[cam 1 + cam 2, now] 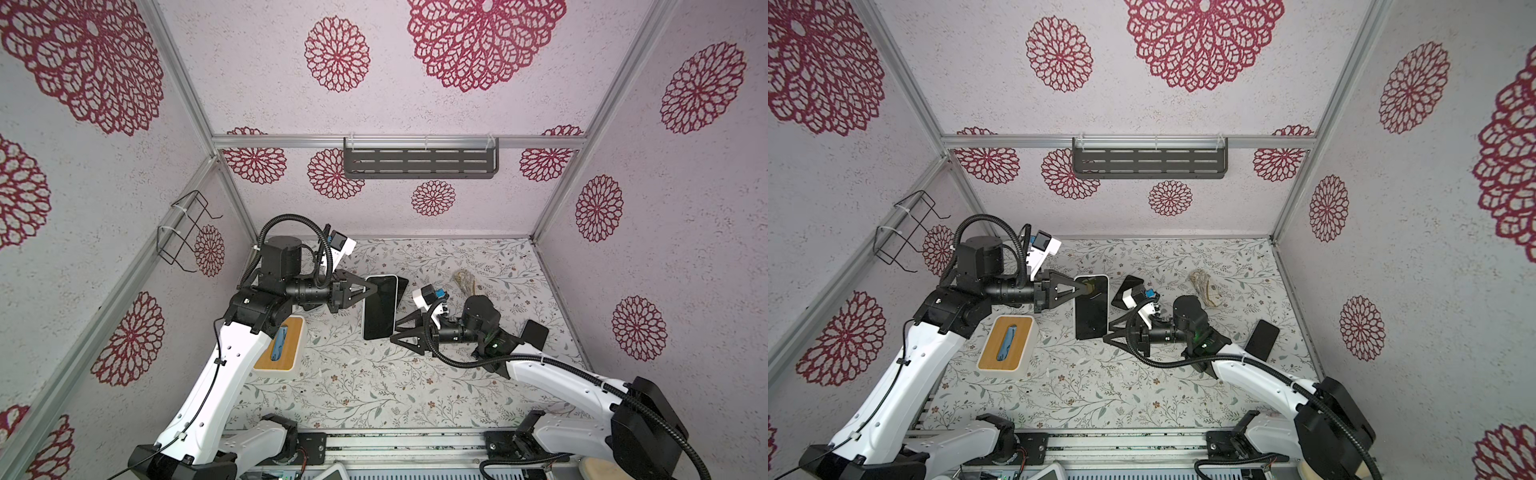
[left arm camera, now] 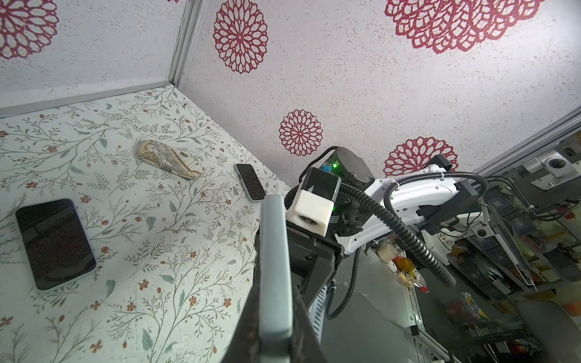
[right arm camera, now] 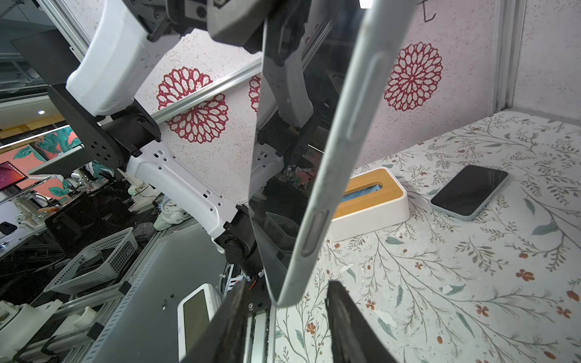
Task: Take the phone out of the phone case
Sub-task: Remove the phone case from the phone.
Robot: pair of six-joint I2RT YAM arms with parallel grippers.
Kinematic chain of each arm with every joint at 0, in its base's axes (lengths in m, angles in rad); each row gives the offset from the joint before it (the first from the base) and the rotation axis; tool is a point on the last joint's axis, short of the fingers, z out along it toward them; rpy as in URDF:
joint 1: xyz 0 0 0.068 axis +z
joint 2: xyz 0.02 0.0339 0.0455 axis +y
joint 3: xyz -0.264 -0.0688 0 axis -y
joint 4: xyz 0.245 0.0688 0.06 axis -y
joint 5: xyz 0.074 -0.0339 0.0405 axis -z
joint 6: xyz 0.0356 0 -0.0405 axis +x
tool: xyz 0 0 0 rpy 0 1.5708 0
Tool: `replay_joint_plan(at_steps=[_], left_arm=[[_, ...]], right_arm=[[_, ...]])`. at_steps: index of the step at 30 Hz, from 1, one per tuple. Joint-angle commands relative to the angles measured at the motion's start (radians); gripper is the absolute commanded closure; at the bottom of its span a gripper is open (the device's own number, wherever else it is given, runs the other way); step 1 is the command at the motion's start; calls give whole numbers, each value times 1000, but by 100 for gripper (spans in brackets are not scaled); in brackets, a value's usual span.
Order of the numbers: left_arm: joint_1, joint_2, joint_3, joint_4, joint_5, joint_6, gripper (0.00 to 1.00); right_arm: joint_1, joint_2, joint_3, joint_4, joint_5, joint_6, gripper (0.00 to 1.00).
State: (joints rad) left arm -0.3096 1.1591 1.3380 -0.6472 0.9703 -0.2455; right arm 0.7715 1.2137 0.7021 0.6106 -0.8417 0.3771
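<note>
A phone with a dark screen sits in a pale grey-green phone case and hangs above the table. My left gripper is shut on its far end, jaws pressed on both faces. My right gripper is open at the near end. The cased phone's lower corner lies between the right fingers, with a gap on each side.
A second phone lies flat on the floral table beyond the held one. A third phone lies at the right. A white box with a bamboo lid stands left. A crumpled pouch lies at the back.
</note>
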Motion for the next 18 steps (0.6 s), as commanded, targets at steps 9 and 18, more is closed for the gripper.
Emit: replay_joint_plan(at_steps=[9, 18], left_arm=[[-6, -1, -14, 93, 6, -24, 100], [-6, 8, -15, 96, 2, -24, 100]], right_arm=[[12, 11, -1, 68, -29, 13, 63], [13, 5, -22, 82, -23, 9, 66]])
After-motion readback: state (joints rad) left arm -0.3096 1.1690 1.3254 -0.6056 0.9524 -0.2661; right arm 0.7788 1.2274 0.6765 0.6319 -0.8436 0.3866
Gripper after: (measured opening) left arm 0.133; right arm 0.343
